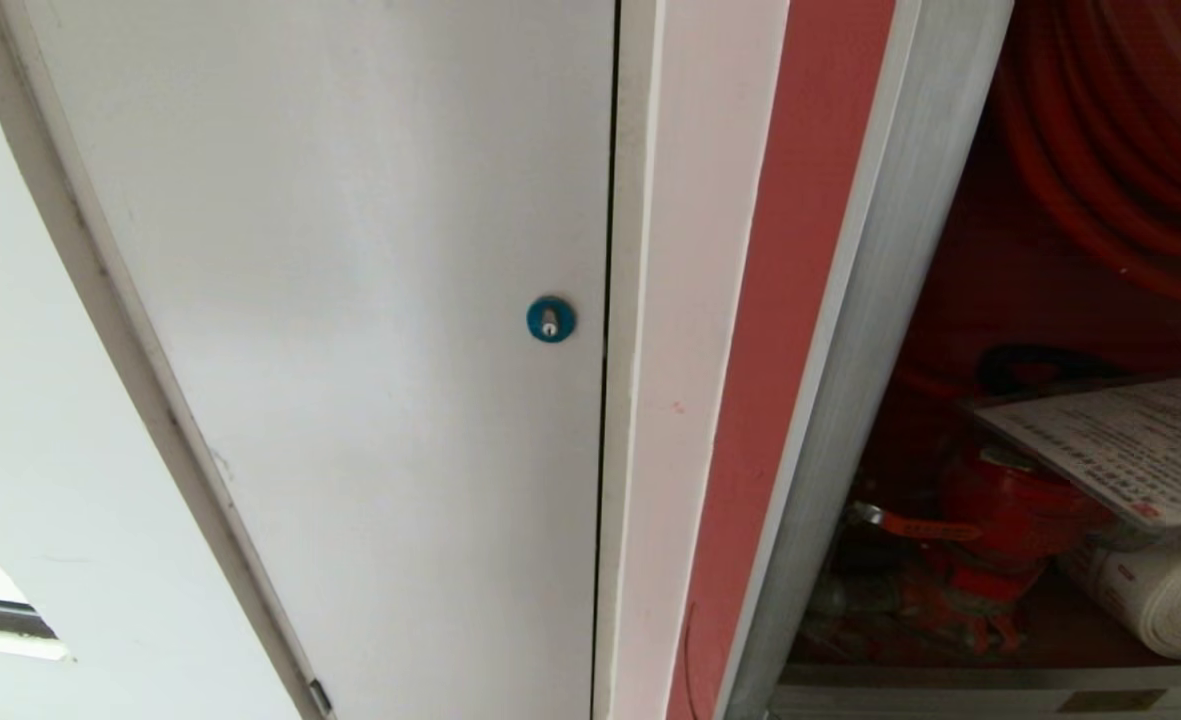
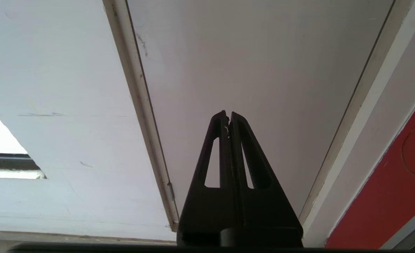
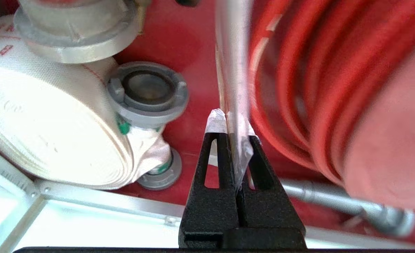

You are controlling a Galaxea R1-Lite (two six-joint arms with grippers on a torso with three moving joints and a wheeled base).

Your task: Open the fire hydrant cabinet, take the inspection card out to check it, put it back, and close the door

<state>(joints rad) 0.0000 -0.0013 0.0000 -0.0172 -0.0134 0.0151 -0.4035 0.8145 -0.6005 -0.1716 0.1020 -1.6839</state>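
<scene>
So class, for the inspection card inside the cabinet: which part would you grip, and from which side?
Its near edge, pinched across its thin faces. The inspection card is a flat sheet, so only an edge fits; the right tool is shut on it that way, edge-on, coming from the cabinet's open front.

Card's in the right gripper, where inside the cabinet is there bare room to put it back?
The inspection card hangs over the red valve and white rolled hose; both crowd the floor. The red hose reel fills the top. Bare room: red back wall between couplings and reel, plus the front floor strip.
</scene>
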